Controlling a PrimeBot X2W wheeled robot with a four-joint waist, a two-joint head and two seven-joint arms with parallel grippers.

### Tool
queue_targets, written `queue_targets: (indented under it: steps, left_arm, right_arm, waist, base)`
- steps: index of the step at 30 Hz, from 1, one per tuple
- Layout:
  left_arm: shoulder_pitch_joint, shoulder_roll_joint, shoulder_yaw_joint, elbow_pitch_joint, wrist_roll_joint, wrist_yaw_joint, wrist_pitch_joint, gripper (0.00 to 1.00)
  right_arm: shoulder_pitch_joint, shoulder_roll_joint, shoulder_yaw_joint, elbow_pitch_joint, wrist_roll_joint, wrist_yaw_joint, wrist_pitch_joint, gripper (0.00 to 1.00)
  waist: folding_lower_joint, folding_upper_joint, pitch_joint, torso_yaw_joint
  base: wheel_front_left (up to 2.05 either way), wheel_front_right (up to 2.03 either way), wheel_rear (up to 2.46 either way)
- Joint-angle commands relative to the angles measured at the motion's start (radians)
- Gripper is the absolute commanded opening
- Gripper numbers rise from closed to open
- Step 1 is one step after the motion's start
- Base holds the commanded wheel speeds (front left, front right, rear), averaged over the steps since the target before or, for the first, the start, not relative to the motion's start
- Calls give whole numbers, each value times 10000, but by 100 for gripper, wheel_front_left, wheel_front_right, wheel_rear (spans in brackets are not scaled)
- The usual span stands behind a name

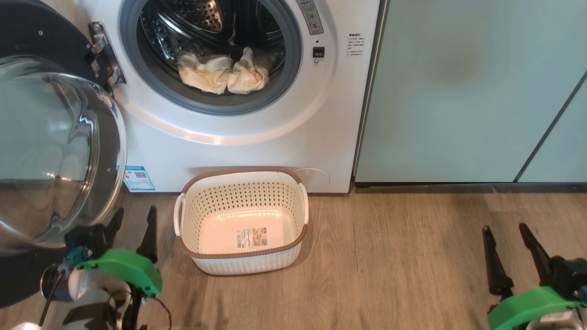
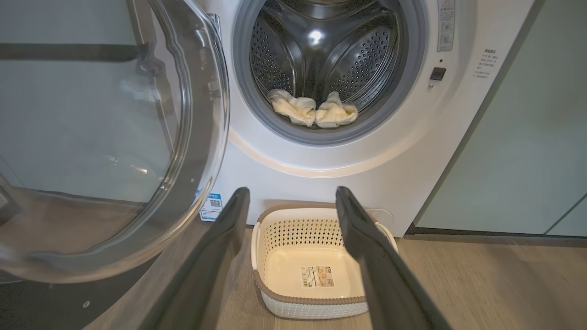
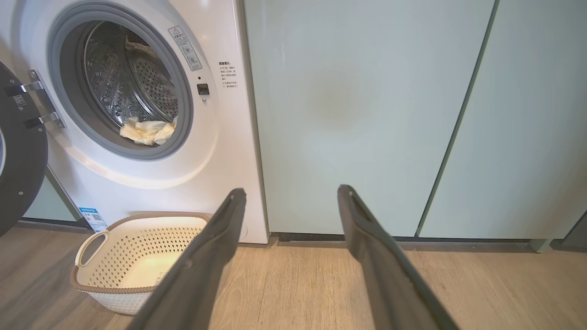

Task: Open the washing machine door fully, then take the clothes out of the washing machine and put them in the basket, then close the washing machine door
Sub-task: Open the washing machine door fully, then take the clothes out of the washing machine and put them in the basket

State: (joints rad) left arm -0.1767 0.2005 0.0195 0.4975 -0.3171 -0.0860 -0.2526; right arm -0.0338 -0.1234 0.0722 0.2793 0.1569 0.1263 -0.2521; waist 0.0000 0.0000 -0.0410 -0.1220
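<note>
While head view shows left tool (image 1: 134,213), right tool (image 1: 504,228) wide, empty, right wrist view hides basket label (image 1: 251,238) behind finger (image 3: 197,266).

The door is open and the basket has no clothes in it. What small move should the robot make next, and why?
Probably raise the open left gripper toward the clothes. The washing machine door stands open, the clothes lie at the front of the drum, the basket holds none, and the right gripper sits farther off.
</note>
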Motion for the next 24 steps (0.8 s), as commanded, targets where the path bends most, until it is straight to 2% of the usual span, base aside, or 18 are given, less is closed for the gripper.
queue_targets:
  steps: [1,17,24]
  left_arm:
    - [-719,208,424,-256,86,-72,-91,100]
    - [-906,127,388,-45,254,-342,-91,100]
    - [-1027,207,131,-24,170,-414,-91,100]
  right_arm:
    - [-179,-155,191,-346,-48,44,-97,100]
    - [-111,-119,171,-271,4,44,-97,100]
    - [-132,-108,204,-207,39,44,-97,100]
  waist:
    - [0,0,-10,-8]
    - [0,0,-13,-8]
    - [0,0,21,30]
  base:
    - [0,0,0]
    - [1,-1,0]
    - [68,-65,-2]
